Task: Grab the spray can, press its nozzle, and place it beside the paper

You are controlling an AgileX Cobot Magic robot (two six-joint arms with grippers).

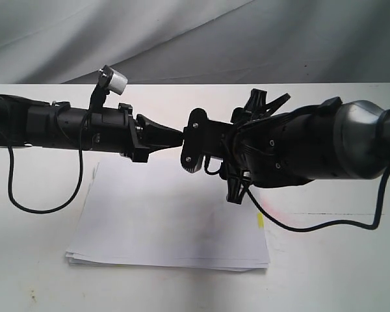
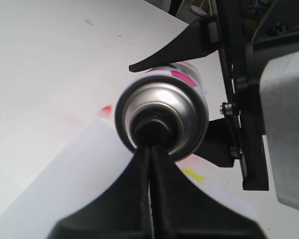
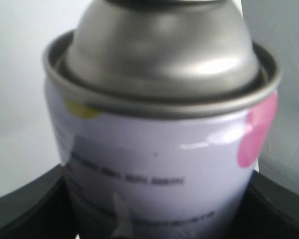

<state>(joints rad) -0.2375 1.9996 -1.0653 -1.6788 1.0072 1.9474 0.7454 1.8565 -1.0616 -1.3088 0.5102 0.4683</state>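
The spray can (image 2: 162, 112) is held lying sideways in the air above the paper (image 1: 162, 224), with my right gripper (image 1: 194, 140) shut on its body. In the right wrist view the silver shoulder and white text label of the can (image 3: 159, 164) fill the picture between two black fingers (image 3: 25, 211). My left gripper (image 2: 150, 152) is shut, and its joined tips touch the black nozzle (image 2: 152, 130) end-on. In the exterior view the can itself is hidden behind the right gripper. The paper carries a small yellow tab (image 1: 260, 221) at its right edge.
The white table (image 1: 338, 273) carries faint pink stains (image 2: 105, 110) near the paper's edge. A small white-capped camera (image 1: 114, 80) stands on the left arm. Black cables (image 1: 45, 209) hang from both arms over the table.
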